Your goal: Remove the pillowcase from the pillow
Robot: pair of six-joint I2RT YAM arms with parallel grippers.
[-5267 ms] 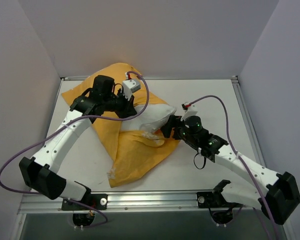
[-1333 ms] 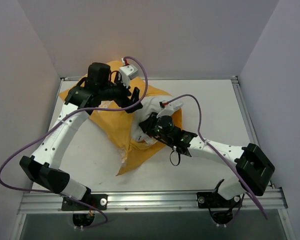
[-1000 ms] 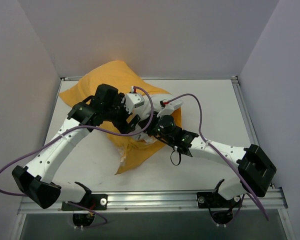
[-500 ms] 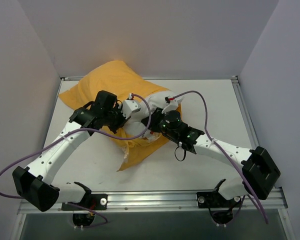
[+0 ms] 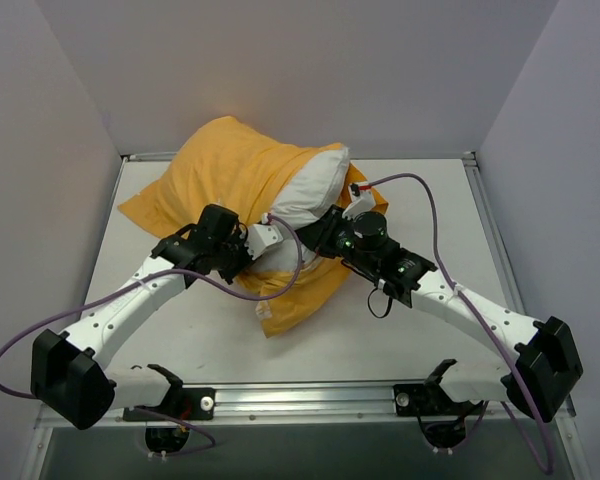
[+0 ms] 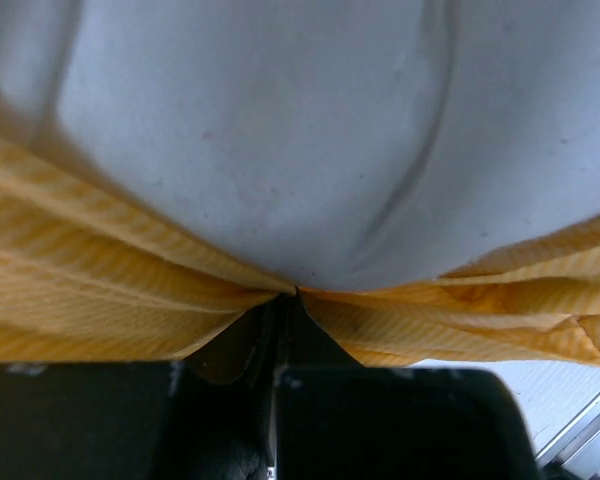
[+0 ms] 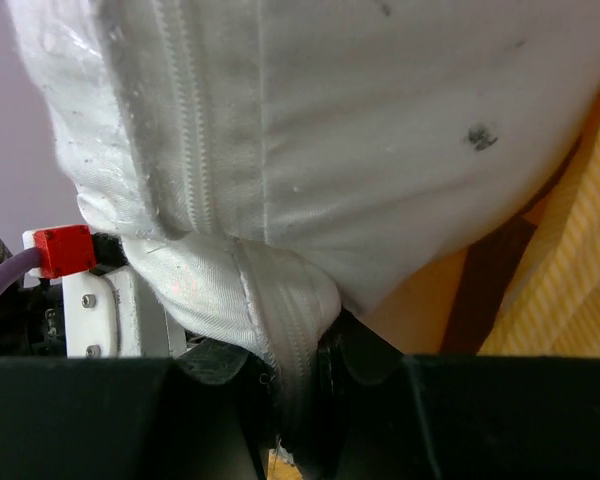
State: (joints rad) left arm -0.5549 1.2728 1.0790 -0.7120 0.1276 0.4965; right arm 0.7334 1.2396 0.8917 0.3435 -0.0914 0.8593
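pillowcase (image 5: 225, 170) lies bunched toward the far left of the table (image 5: 440, 210) and covers most of the pillow (image 5: 318, 188). only the pillow's white end pokes out of the open mouth, near the middle of the table.

left gripper (image 6: 284, 296) is pinched on a fold of the orange edge, right under the white bulge. in the left wrist view the cloth gathers to a point between the jaws.

right gripper (image 7: 298, 352) is pressed together on the pillow itself, at the end of the zipper seam (image 7: 195, 110), with a wad of white cloth squeezed in its jaws.

we read the split grip as deliberate: one arm anchors the pillowcase and the other the pillow, so drawing them apart should slide one off the other. both grips sit close together at the mouth, with the arms coming in from either side.

we judge the job early to midway, as most of the pillow is inside. the risk we see is the seam slipping from the right grip under load.
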